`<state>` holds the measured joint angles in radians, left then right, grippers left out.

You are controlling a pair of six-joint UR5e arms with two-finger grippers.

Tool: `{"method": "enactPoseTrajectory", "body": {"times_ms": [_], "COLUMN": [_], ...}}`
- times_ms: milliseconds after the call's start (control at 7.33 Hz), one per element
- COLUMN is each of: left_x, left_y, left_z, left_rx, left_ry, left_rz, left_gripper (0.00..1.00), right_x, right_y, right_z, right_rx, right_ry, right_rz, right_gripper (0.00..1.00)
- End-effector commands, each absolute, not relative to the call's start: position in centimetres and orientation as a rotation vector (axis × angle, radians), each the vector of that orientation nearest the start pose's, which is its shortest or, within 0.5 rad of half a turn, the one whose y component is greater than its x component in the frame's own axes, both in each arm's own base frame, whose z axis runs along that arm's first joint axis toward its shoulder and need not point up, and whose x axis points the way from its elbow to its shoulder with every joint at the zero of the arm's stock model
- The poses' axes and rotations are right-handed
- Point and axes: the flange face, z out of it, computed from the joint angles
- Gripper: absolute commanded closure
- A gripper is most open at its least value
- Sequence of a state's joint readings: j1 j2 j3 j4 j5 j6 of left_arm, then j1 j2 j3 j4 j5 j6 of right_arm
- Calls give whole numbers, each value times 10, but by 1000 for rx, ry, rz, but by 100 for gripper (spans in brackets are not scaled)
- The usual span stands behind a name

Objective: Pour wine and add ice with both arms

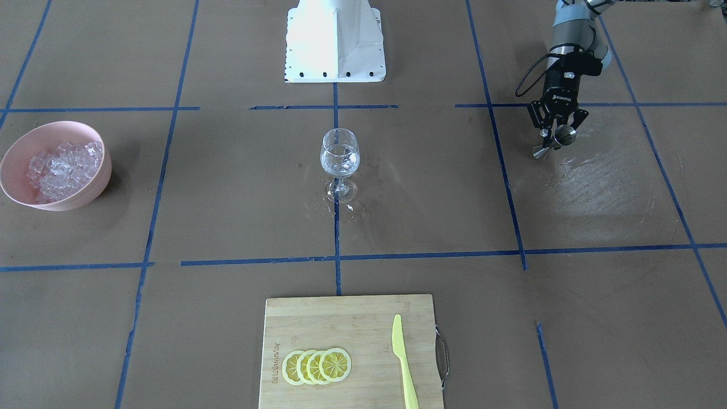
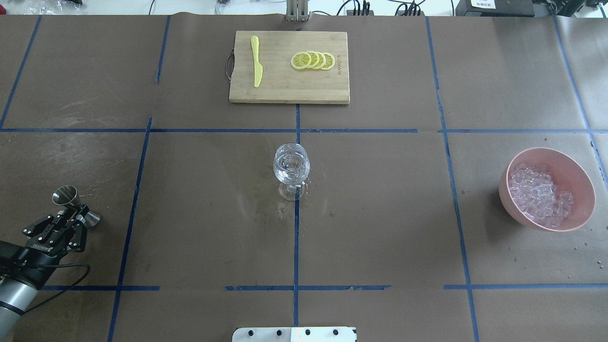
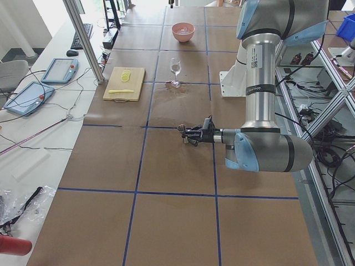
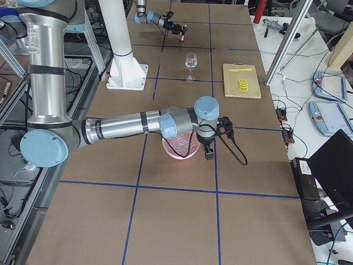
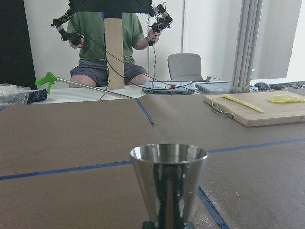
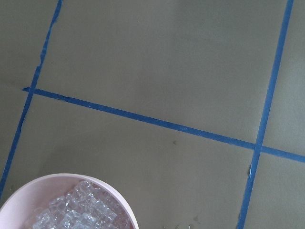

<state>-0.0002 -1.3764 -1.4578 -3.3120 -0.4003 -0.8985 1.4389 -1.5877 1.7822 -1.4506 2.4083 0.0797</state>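
Overhead exterior: left end effector (image 2: 77,216) pinches little metal cup (image 2: 66,195). Wine (image 2: 290,175) glass (image 2: 291,156), middle of counter (image 2: 380,213). Ice (image 2: 539,197) in pink bowl (image 2: 577,180). Right end effector (image 4: 209,152) near bowl; grip can't tell.

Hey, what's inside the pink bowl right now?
The pink bowl holds a heap of clear ice cubes, and nothing else shows among them. The cubes cover the bowl's bottom, so anything lying beneath them cannot be seen.
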Motion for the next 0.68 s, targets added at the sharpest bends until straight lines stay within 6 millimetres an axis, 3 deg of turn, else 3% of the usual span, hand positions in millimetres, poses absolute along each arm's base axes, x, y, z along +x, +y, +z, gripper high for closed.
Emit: {"method": "enactPoseTrajectory", "body": {"times_ms": [0, 137, 273, 546], "left_x": [347, 347, 347, 347], "left_y": [-224, -224, -224, -223], "left_z": [604, 604, 604, 601], "left_rx": [1270, 1269, 1270, 1258], "left_ry": [847, 848, 847, 871], "left_rz": [-303, -302, -300, -290], "left_gripper": [63, 48, 39, 38], "right_x": [-6, -6, -6, -7], "right_y": [-497, -497, -497, -497], "right_z": [544, 544, 546, 545], "right_rx": [208, 208, 204, 205], "right_ry": [-858, -858, -857, -858], "right_rz": [-181, -181, -181, -183], "right_gripper": [0, 0, 0, 0]}}
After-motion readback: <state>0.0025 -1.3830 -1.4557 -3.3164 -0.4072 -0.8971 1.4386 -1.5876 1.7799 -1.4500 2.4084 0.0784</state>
